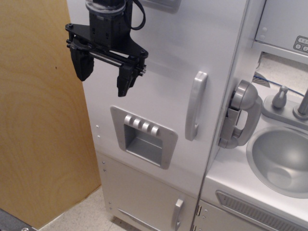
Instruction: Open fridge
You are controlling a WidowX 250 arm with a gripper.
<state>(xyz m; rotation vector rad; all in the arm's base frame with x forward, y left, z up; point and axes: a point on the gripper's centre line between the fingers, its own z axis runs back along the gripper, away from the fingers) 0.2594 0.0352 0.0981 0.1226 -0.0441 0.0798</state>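
The fridge (163, 62) is a tall pale-grey toy unit filling the middle of the view. Its large door looks shut and carries a vertical silver bar handle (195, 106) near its right edge and a recessed dispenser panel (143, 136) with four silver buttons lower left. My black gripper (104, 73) hangs in front of the door's upper left part, fingers pointing down, open and empty. It is well left of the handle and above the dispenser panel.
A small lower cabinet door with a short handle (178, 214) sits below the fridge door. A grey toy phone handset (241, 115) hangs right of the fridge. A toy sink (284, 161) with a faucet is at right. A wooden panel (38, 110) stands at left.
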